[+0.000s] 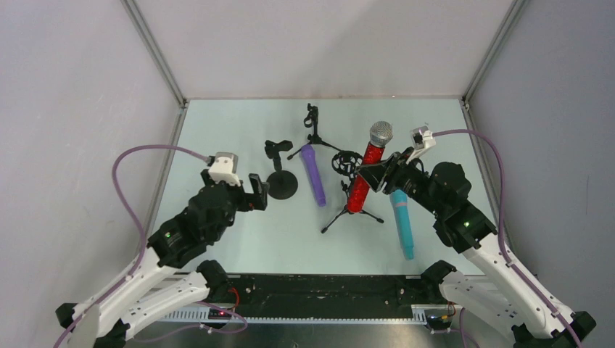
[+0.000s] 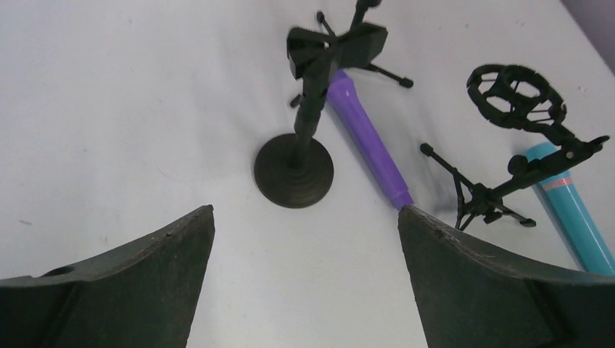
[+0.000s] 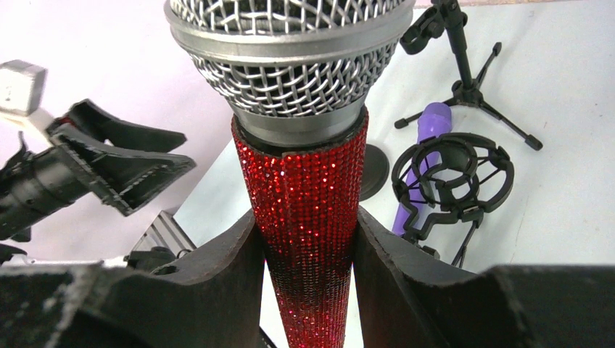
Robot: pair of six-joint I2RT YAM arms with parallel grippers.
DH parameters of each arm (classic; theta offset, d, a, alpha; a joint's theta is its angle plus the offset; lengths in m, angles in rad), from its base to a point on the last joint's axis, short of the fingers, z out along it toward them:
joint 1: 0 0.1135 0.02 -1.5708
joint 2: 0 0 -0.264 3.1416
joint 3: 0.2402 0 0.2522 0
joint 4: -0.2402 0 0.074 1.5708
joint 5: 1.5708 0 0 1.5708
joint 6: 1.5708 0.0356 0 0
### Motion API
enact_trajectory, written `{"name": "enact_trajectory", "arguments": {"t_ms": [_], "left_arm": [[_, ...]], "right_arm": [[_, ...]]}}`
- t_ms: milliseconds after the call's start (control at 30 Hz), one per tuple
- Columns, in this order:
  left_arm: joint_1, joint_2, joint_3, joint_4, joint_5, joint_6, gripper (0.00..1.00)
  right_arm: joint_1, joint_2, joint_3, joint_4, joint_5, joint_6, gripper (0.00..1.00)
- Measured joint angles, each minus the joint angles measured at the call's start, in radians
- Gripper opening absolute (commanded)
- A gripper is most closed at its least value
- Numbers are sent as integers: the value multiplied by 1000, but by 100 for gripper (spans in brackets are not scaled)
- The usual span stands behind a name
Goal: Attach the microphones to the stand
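1. Right jaws (foreground of the right wrist view): closed on the glittery body of the red microphone [image 3: 308,196], well below its silver mesh head. The microphone is raised off the desk [image 1: 232,123] and tilted, with its head towards the far edge.
2. Shock-mount stand [image 1: 347,161]: a small tripod with a ring cradle, near the middle of the desk and just left of the held microphone. Whether the two touch cannot be told.
3. Purple microphone [image 1: 313,174]: lies flat between the shock-mount stand and the round-base stand [image 1: 281,185].
4. Teal microphone [image 1: 402,225]: lies flat towards the near right corner. Neither it nor the purple one is attached to anything.
5. Clip tripod [image 1: 313,127]: stands nearer the far edge, with nothing in its clip.
6. Left jaws: spread wide and holding nothing, hovering beside the round-base stand on the side of the left edge.
7. Step in hand (a judgement): seating the red microphone in the ring cradle.
   - Bring the narrow tail end over the ring's centre.
   - Line the body up with the ring's axis, then feed it in slowly.
   - The tripod looks light, so a sideways push may tip it; the free left jaws could steady its stem.
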Motion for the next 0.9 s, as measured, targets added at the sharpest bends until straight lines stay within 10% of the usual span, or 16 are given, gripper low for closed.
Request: {"name": "enact_trajectory", "arguments": {"t_ms": [900], "left_arm": [[0, -27, -95, -22, 26, -31, 100]], "right_arm": [[-131, 243, 0, 365, -48, 6, 2]]}}
